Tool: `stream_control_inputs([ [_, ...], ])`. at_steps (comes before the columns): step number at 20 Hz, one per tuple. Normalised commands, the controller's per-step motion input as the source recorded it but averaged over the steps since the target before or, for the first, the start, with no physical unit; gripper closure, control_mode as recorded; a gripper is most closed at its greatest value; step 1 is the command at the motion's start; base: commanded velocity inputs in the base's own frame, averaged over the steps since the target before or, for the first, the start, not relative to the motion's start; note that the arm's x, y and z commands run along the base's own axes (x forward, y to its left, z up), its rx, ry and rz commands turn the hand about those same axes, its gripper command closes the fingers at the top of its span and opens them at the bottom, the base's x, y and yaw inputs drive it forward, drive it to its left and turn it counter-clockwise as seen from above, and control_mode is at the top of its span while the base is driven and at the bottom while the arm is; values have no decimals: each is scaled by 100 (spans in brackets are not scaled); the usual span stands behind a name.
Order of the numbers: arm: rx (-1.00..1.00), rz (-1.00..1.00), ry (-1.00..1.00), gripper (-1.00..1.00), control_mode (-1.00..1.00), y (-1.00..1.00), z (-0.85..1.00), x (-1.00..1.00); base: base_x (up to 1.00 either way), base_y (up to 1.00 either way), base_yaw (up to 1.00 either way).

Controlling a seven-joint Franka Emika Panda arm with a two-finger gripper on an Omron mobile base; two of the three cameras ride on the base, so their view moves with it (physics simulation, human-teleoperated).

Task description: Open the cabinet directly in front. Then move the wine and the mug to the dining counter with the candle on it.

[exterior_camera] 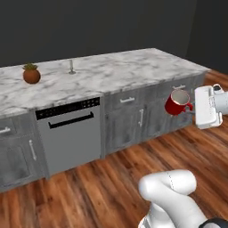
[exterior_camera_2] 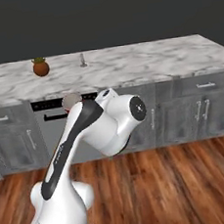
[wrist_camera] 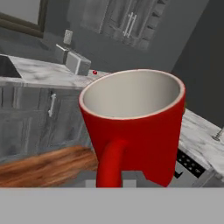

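Gripping the mug [exterior_camera: 177,103] by its handle, my claw [exterior_camera: 192,107] holds it upright in the air above the wood floor [exterior_camera: 111,178], its pale inside showing. Beyond it, toward 11 o'clock in the left base view, stretches the dining counter [exterior_camera: 116,71]. Farther back on that marble stands the candle [exterior_camera: 71,67], with a potted plant [exterior_camera: 31,74] near it at its 9 o'clock.

Dining counter [exterior_camera: 111,75] spans upper frame; plant [exterior_camera: 31,74] upper left on it, candle [exterior_camera: 71,67] just right of plant. Dishwasher [exterior_camera: 69,133] below, centre-left. Mug [exterior_camera: 178,103] mid-right, off counter, before drawers.
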Motion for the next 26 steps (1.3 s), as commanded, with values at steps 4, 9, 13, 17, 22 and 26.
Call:
stream_control_inputs([
  [4, 0, 0, 0, 100, 100, 0, 0, 0, 100, -7, 16],
  [9, 0, 0, 0, 100, 100, 0, 0, 0, 100, -60, 26],
  [13, 0, 0, 0, 100, 100, 0, 0, 0, 99, -100, 27],
  [17, 0, 0, 0, 100, 100, 0, 0, 0, 82, -68, 31],
  [22, 0, 0, 0, 100, 100, 0, 0, 0, 38, 0, 0],
  [26, 0, 0, 0, 100, 100, 0, 0, 0, 100, 6, 0],
])
